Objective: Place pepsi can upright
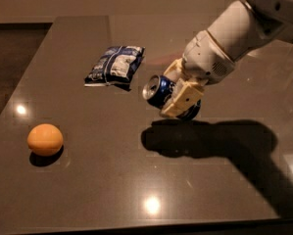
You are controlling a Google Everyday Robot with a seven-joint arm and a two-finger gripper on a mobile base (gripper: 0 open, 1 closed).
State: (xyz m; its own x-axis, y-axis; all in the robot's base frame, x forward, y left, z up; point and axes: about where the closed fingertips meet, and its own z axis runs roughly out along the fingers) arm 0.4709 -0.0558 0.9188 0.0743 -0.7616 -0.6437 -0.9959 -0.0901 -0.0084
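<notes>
While hanging over the right-centre part of the dark table (111, 195), sits clamped in the gripper (169, 93): talking about the pepsi can (156, 89) here; tilted partway upright, silver end pointing left and a little toward the camera, dark-blue body running back between the cream fingers (185, 99); looks lifted just off the surface, though honestly hard to judge the gap from this angle; squeezed from front and back, so jaws only as far apart as the can is wide, front finger covering a good chunk of the blue side, back finger peeking out above it; got a bulky white arm (234, 38) reaching in from the upper right corner, wrist tilted down and to the left; throws a big dark shadow (205, 138) on the tabletop right below the can and stretching off to the right; also got a blue-and-white crinkly snack bag (114, 65) lying flat up and to the left of the can, near it but not touching; then an orange (45, 139) way over on the left side, well apart from everything else, resting on the table with its own little shadow; couple of bright light glints on the glossy surface too.
</notes>
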